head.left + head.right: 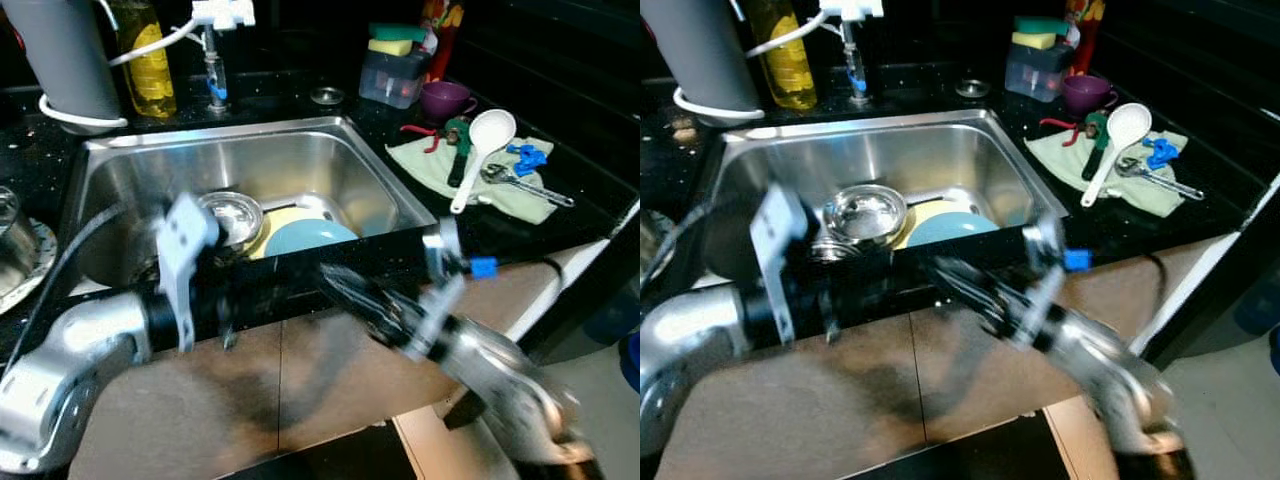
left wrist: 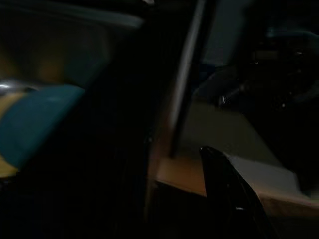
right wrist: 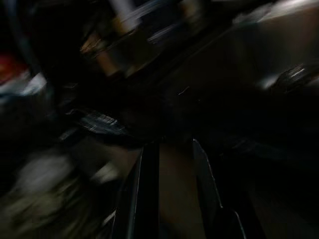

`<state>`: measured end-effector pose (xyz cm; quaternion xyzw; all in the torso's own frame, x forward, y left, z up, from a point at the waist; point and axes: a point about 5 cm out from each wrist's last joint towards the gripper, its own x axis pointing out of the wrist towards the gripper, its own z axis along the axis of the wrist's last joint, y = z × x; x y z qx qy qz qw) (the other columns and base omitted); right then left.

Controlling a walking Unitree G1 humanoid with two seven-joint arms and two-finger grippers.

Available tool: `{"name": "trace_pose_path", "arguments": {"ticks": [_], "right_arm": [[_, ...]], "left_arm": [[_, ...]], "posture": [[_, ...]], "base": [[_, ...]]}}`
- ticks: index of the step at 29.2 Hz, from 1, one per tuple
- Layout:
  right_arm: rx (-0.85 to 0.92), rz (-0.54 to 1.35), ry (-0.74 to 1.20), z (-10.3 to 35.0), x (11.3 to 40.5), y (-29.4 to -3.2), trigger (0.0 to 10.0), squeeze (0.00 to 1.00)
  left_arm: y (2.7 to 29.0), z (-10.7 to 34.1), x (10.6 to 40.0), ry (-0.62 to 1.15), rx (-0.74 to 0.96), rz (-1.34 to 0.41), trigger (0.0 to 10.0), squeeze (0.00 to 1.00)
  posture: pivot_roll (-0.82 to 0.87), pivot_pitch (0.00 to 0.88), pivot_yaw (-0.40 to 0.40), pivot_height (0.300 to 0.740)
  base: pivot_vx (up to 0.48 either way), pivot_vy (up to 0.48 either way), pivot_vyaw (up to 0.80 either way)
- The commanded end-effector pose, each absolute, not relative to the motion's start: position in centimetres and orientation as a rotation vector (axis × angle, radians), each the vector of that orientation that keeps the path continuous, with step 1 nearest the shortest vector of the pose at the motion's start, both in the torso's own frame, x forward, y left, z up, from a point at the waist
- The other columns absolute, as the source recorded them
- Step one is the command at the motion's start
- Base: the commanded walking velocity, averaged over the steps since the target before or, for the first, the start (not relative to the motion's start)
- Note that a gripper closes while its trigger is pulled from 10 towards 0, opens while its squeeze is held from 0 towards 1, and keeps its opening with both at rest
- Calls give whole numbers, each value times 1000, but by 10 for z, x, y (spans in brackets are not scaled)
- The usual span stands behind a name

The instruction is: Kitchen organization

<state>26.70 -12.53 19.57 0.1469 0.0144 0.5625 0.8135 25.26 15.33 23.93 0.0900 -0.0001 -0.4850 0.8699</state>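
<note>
The steel sink (image 1: pixel 250 150) holds a steel bowl (image 1: pixel 232 215), a yellow plate (image 1: pixel 285 218) and a blue plate (image 1: pixel 305 238) stacked near its front wall. Both arms are blurred and low in front of the black counter edge. My left gripper (image 1: pixel 270 290) points right along that edge, just below the bowl. My right gripper (image 1: pixel 340 280) points left toward it, under the blue plate. In the dark right wrist view the right gripper (image 3: pixel 172 147) is open with nothing between its fingers. The left wrist view shows the blue plate (image 2: pixel 35 119) close by.
On the counter right of the sink lies a green cloth (image 1: pixel 440 165) with a white ladle (image 1: pixel 480 150) and small tools. Behind it stand a purple cup (image 1: pixel 445 98) and a sponge box (image 1: pixel 392 75). An oil bottle (image 1: pixel 145 60) and a grey cylinder (image 1: pixel 70 60) stand back left.
</note>
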Motion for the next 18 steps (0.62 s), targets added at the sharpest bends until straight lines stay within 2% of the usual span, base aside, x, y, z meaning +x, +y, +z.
{"name": "trace_pose_path", "arguments": {"ticks": [1,7,11,13,15,18], "right_arm": [[317,1200,105,190,257,-145,10000,0],[246,1146,241,171,251,-166,10000,0],[2,1066,566,122,240,-183,10000,0],[-26,1061,601,117,238,-185,10000,0],[-78,1039,711,92,230,-186,10000,0],[-88,1029,751,82,227,-186,10000,0]], "left_arm": [[160,236,244,56,196,-1047,10000,0],[166,225,237,171,272,-1076,10000,0],[164,191,228,392,349,-1077,10000,0],[163,186,227,415,354,-1075,10000,0],[156,166,217,526,372,-1105,10000,0],[153,157,211,571,388,-1120,10000,0]], "posture": [[-19,149,-44,740],[-19,150,-42,740],[-19,152,-36,740],[-19,152,-36,740],[-17,155,-35,740],[-14,155,-36,740]], "base": [[0,0,0],[0,0,0],[0,0,0],[0,0,0],[0,0,0],[0,0,0]]}}
